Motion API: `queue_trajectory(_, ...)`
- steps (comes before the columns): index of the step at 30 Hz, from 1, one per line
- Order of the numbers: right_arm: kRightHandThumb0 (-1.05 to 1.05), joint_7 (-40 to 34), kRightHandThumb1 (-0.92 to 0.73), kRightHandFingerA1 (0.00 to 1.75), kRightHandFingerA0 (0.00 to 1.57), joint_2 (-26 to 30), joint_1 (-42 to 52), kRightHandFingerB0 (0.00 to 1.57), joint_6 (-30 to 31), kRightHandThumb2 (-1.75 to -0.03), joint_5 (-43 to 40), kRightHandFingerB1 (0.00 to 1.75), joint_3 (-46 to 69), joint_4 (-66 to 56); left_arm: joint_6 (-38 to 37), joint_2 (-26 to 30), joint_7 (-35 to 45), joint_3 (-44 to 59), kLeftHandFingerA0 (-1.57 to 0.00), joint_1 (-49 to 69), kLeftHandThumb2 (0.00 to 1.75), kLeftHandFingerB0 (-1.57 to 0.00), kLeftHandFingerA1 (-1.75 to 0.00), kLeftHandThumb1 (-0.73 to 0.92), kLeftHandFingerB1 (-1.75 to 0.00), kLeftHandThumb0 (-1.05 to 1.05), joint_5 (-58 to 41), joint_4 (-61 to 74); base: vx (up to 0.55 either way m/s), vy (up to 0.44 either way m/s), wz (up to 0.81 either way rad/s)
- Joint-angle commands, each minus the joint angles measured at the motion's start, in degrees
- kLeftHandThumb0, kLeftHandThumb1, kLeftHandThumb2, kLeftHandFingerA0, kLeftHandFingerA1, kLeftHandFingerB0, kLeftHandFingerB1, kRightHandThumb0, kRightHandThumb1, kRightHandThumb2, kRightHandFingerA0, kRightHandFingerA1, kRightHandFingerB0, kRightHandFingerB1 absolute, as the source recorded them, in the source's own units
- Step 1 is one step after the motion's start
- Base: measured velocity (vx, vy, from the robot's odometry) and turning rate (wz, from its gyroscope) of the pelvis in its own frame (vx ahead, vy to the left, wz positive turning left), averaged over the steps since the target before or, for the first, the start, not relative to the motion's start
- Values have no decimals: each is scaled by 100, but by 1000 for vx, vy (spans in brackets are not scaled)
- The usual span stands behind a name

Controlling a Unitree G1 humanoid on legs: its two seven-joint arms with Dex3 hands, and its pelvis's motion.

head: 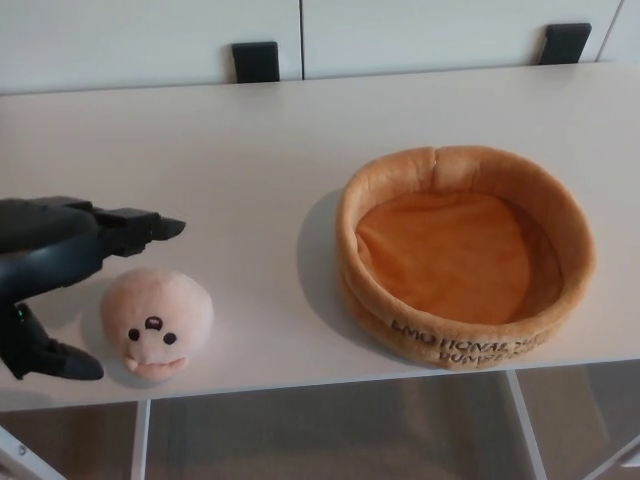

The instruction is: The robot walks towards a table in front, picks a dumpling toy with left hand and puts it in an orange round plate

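The dumpling toy (156, 321) is a pale peach plush ball with a small face, lying near the table's front edge at the left. My left hand (62, 270) reaches in from the left with its fingers spread: two fingers (130, 228) extend just behind the toy and the thumb (60, 362) sits at its left front. Nothing is gripped. The orange round plate (560, 215), a soft plush bowl with dark lettering on its front wall, stands empty on the right of the table. My right hand is out of sight.
The white table (240, 160) carries both things, and its front edge runs just below the toy and plate. Two black handles show behind the far edge, on white cabinet doors. Floor and table legs show below.
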State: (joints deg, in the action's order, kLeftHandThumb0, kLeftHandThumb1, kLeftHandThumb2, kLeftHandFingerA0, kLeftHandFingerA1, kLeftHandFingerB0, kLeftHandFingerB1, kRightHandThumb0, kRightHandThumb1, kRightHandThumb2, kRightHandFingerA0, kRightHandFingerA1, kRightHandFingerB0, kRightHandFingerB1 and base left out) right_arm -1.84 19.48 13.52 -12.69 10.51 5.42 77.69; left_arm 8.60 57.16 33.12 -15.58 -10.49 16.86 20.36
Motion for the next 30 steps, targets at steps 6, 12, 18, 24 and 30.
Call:
queue_trajectory(6, -54, 95, -59, 56, 57, 84, 12, 21, 106, -84, -79, 42, 45, -39, 562, -594, -138, -258, 0, -335, 80, 0, -12, 37, -14, -66, 1161, -379, 0, 0, 0)
queue_trajectory(12, -54, 124, -59, 57, 58, 53, 8, 22, 128, -85, -105, 42, 51, -51, 524, -939, -277, -371, 0, -466, 81, 0, -11, 38, -13, -67, 1564, -636, 0, 0, 0)
queue_trajectory(18, -54, 143, -59, 57, 58, 62, -6, 20, 86, -85, -84, 42, 8, -71, 570, -1184, -196, -449, 0, -502, 80, 0, -11, 37, -15, -66, 1761, -748, 0, 0, 0)
queue_trajectory(24, -58, 131, -61, 59, 58, 60, 6, 23, 27, -87, -88, 43, -9, -102, 547, -1383, -80, -547, 0, -543, 61, 0, -14, 41, -20, -82, 1906, -830, 0, 0, 0)
queue_trajectory(30, -55, 188, -59, 56, 55, 35, 6, 23, 61, -86, -163, 43, 49, -83, 631, -1511, 89, -585, 0, -514, 61, 0, -14, 41, -19, -82, 1953, -829, 0, 0, 0)
